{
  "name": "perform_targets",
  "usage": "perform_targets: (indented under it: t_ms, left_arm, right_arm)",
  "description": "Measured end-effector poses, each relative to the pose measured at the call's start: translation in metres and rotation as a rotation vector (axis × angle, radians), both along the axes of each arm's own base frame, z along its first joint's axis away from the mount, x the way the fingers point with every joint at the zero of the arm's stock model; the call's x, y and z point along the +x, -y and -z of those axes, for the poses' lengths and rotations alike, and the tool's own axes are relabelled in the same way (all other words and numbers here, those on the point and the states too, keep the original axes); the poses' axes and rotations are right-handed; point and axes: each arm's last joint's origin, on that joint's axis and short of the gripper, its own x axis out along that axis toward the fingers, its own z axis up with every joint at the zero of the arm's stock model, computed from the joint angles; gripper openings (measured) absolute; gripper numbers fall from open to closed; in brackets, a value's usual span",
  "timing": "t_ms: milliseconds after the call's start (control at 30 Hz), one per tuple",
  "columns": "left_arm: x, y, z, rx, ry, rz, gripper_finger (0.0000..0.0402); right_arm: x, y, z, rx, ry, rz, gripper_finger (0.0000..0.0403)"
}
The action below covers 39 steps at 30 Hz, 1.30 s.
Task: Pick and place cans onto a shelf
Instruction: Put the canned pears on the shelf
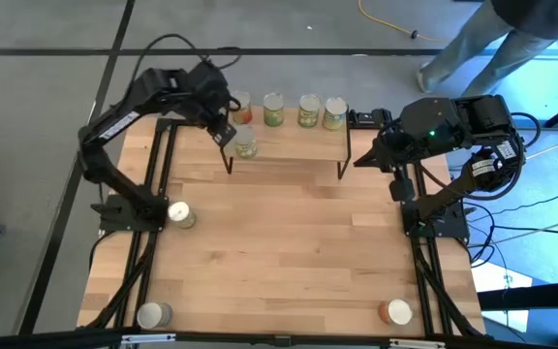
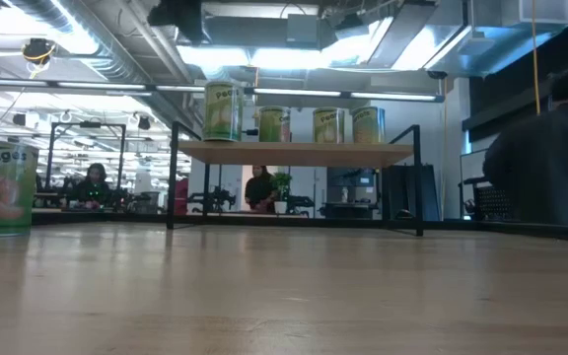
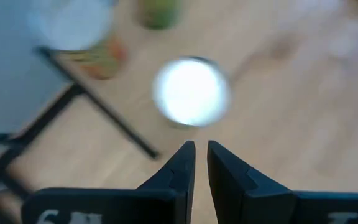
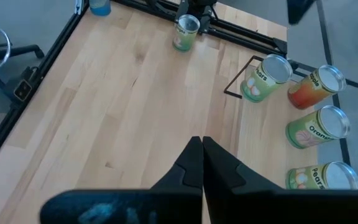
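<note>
Five upright cans on shelf

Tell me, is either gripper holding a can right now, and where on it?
Neither. The left gripper sits above the can on the shelf, fingers nearly together with nothing between them. The right gripper is shut on nothing.

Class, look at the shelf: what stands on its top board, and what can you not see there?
Five cans stand on the shelf: four in a back row and one nearer the front. The left arm covers the board's left end.
</note>
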Motion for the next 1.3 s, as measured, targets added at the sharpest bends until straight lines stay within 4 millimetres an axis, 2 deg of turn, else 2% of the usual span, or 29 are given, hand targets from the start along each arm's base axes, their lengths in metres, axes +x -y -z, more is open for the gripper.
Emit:
perform_targets:
  t_ms: [100,233,367,467,667,867,1033,1300]
  left_arm:
    - [0.004,0.022,-0.004,-0.028,0.034,0.096,0.0034]
    - [0.022,0.049,0.001,0.022,-0.015,0.178,0.0013]
    - [0.045,0.065,0.015,0.064,-0.083,0.189,0.0003]
    - [0.063,0.070,0.028,0.136,-0.149,0.168,0.0001]
    - [0.090,0.062,0.054,0.183,-0.252,0.139,0.0001]
    - [0.105,0.042,0.073,0.180,-0.323,0.131,0.0001]
    - [0.108,0.028,0.078,0.195,-0.333,0.111,0.0000]
    - [0.102,0.011,0.078,0.186,-0.347,0.063,0.0000]
  right_arm:
    - [0.000,0.000,0.000,0.016,0.005,0.019,0.0000]
    - [0.000,0.001,0.000,0.002,0.006,0.037,0.0000]
    - [0.000,0.001,0.000,-0.005,0.007,0.044,0.0000]
    - [0.000,0.001,0.000,-0.007,0.007,0.046,0.0000]
    - [0.000,0.001,0.000,-0.016,0.008,0.054,0.0000]
    - [0.000,0.002,0.000,-0.018,0.008,0.054,0.0000]
    - [0.000,0.002,0.000,-0.019,0.007,0.053,0.0000]
    - [0.000,0.002,0.000,-0.020,0.007,0.051,0.0000]
